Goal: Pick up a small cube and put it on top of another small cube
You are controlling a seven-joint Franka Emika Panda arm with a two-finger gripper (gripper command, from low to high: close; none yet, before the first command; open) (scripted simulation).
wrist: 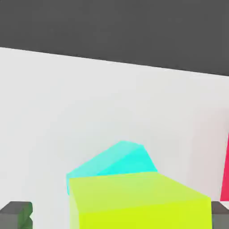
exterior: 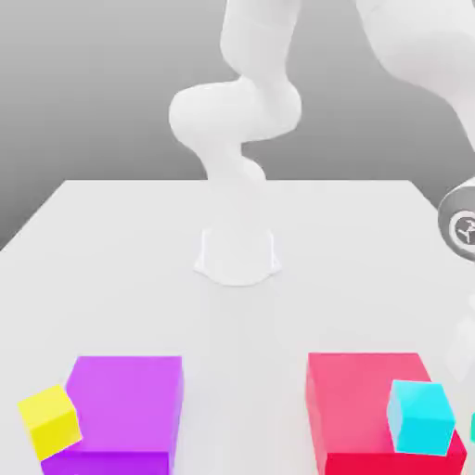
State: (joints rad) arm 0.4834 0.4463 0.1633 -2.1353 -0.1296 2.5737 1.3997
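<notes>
Small lime cube (wrist: pixel 138 201): a matte, yellow-green block with flat faces and crisp edges; in the hand view its top face is paler and its front face a stronger lime.
Where it sits: on top of a small cyan cube (wrist: pixel 118 163), turned a little against it, so that the cyan cube's top and one side peek out behind and beside it.
Claw (wrist: pixel 120 214): spread wide, the two dark grey fingertips (wrist: pixel 18 214) standing at either side of the lime cube with a clear gap only between the left tip and the cube; nothing is gripped.
Cube against claw: the lime cube lies between the two fingertips, close against the right one, apart from the left.
Surface (wrist: pixel 67 112): plain white, running back to a dark grey backdrop.
Neighbours: the edge of a big red block (wrist: pixel 225 179) shows beside the stack in the hand view; in the exterior view a cyan cube (exterior: pixel 422 415) stands on top of the big red block (exterior: pixel 366 394) towards the exterior view's right.
Far side: a big purple block (exterior: pixel 125 399) with a small yellow cube (exterior: pixel 51 419) touching its corner, at the exterior view's left, well apart from the stack.
</notes>
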